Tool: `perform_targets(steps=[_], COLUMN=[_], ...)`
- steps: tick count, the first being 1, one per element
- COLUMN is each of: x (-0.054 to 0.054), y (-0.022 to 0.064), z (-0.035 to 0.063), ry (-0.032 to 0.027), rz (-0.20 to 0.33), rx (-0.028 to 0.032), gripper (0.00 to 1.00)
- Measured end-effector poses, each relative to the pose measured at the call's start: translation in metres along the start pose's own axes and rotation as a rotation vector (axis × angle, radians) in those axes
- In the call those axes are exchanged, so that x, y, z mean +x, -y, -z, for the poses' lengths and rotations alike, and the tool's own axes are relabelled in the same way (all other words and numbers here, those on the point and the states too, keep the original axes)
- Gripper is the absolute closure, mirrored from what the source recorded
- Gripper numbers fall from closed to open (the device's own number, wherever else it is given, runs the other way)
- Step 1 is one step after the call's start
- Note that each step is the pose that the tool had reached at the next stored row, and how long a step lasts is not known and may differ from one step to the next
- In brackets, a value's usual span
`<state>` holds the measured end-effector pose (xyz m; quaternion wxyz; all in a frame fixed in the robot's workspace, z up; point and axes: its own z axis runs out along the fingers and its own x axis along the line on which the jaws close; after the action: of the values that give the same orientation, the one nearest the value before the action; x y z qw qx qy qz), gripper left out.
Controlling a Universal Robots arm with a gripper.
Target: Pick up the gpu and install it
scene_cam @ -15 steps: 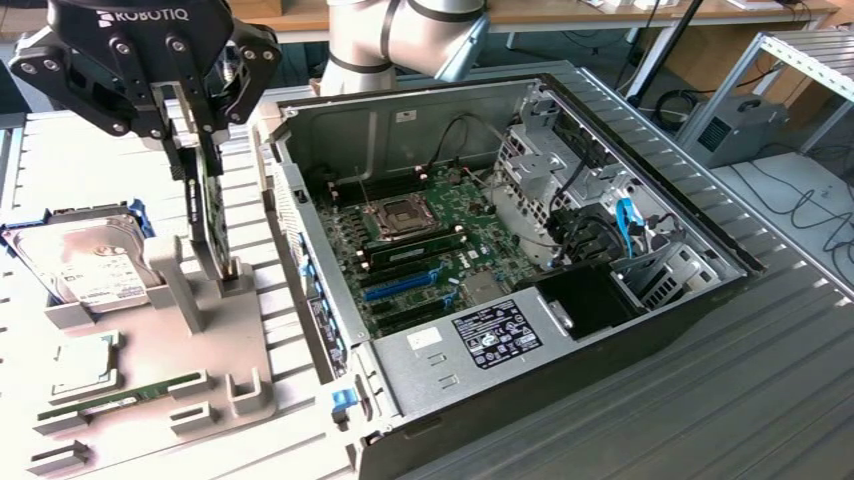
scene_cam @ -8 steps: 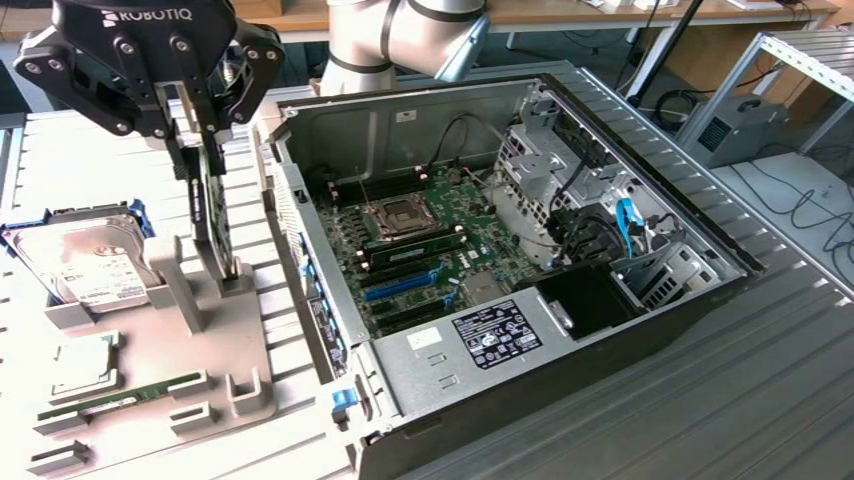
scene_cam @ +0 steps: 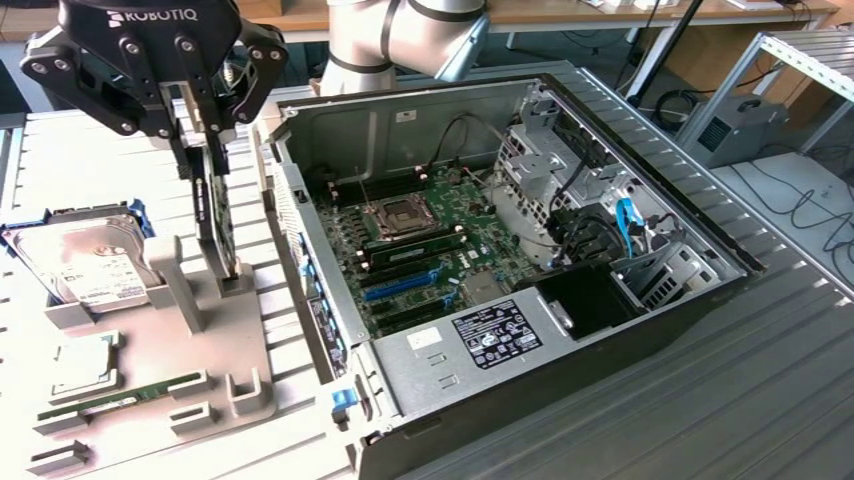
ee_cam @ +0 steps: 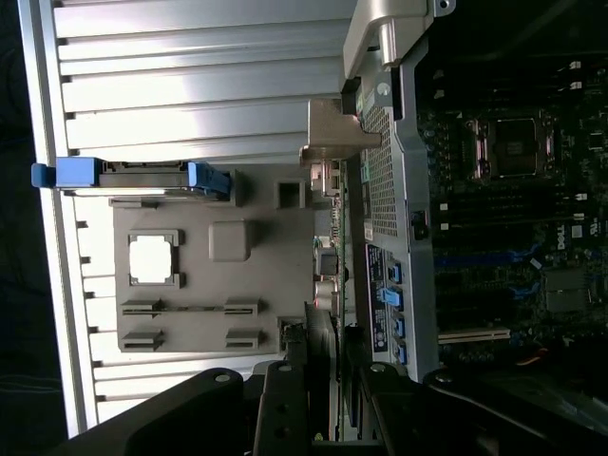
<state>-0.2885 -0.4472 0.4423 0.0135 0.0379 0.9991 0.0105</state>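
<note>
One gpu hanging on end, long axis upright, seen nearly edge-on, gripper jaws clamped on its top, one hard drive, one open computer case

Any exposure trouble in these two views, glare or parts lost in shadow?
Exterior view: the table at the left glares white, the gpu in the hand is well lit. Wrist view: the ribbed table glares white, while the inside of the computer case sits in deep shadow.

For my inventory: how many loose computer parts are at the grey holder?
4: the hard drive standing on edge, the processor flat beside it, the memory stick along the near edge, the gpu upright in the gripper. Others may be hidden.
</note>
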Motion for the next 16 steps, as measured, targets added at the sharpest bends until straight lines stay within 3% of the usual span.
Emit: perform_targets(steps=[16], x=[-0.0041], y=[-0.0003], z=[-0.0002], ry=[0.0], rz=[0.0], rx=[0.0], gripper=[0.74])
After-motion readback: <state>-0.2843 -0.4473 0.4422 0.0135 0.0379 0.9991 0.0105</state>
